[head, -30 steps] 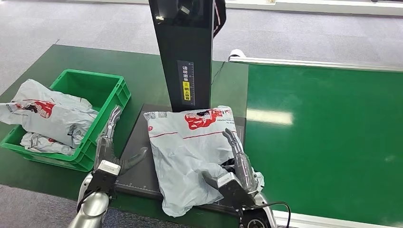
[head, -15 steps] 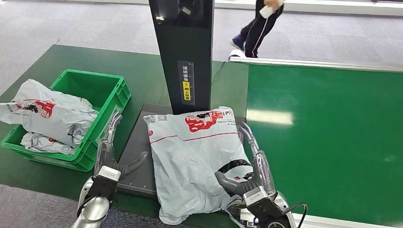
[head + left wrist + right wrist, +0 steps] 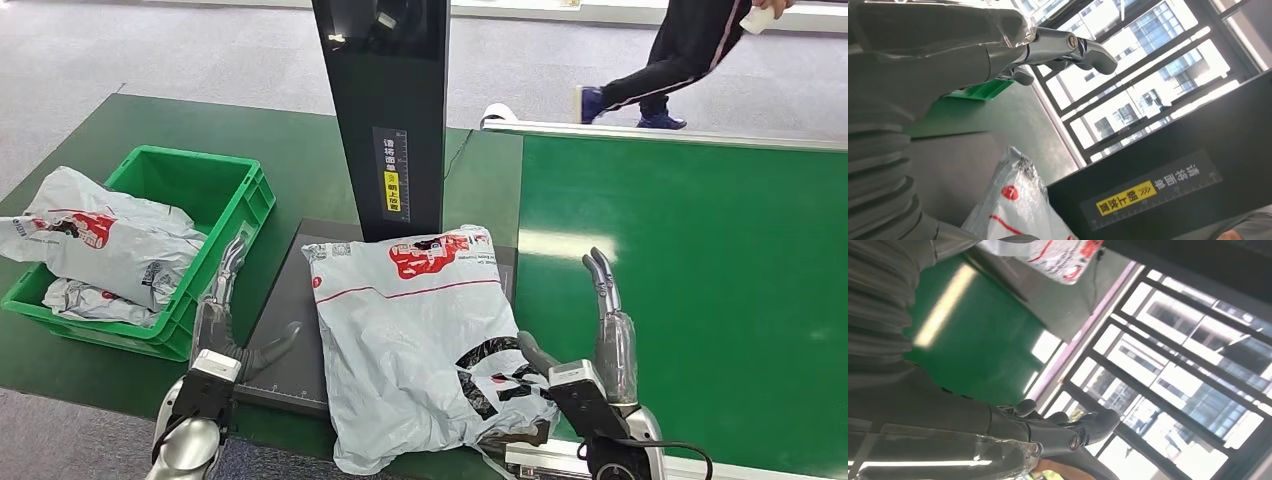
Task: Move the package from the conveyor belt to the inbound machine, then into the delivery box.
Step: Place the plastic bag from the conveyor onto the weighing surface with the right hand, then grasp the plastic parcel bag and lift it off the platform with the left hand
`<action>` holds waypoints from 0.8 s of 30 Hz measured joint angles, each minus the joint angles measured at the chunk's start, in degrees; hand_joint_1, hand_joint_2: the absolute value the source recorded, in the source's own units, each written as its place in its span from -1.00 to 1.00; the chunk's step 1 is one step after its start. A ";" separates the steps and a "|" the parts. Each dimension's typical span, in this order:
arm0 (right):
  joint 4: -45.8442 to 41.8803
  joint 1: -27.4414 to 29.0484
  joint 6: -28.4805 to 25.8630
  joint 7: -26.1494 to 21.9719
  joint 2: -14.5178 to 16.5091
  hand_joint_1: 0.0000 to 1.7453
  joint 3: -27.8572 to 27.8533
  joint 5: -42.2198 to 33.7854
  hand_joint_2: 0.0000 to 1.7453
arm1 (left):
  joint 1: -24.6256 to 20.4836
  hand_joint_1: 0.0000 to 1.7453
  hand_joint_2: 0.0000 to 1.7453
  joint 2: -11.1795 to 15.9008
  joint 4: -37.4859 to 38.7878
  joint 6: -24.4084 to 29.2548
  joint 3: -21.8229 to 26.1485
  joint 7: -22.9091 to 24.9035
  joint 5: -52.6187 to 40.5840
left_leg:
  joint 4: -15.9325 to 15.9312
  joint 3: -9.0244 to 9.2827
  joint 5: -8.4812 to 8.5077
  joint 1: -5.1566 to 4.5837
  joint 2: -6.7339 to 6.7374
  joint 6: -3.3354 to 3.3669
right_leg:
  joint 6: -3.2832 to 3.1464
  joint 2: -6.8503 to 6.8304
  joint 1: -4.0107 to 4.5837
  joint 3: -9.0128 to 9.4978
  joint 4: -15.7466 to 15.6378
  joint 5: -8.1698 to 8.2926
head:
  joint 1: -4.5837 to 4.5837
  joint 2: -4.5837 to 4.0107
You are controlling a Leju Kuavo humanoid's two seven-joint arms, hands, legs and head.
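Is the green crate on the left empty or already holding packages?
Holding packages. The green crate has at least two grey mailer bags in it, the upper one draped over its far-left rim; part of its floor still shows.

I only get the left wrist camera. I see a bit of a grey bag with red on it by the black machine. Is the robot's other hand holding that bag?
Observer: No. The right hand is by the package's right edge, fingers apart, gripping nothing.
Operator: Is the whole bag on the machine?
Observer: Mostly. It lies on the inbound machine's dark platform, but its near end hangs over the front edge.
Operator: What's in the green box?
Observer: The delivery box holds two similar packages. The top one sticks out over the rim.
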 joint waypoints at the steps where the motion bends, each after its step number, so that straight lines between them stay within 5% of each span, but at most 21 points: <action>1: 0.29 0.33 0.03 0.01 0.13 -1.00 -0.69 0.26 1.00 | 0.32 -1.00 1.00 -0.01 -0.19 -0.43 0.00 0.09 0.14 | 0.00 0.00 0.00 0.00 0.00 0.00 | 0.00 0.00 0.00 0.00 0.00 0.00 | 0.00 0.00; 24: 7.24 2.90 0.57 0.00 3.76 -1.00 -7.27 -0.54 1.00 | 2.82 -1.00 1.00 -2.31 -0.43 -9.46 -5.12 1.55 0.59 | 0.00 -0.01 -0.01 0.00 0.01 0.00 | 0.00 0.00 0.00 -0.01 0.00 0.00 | 0.00 0.00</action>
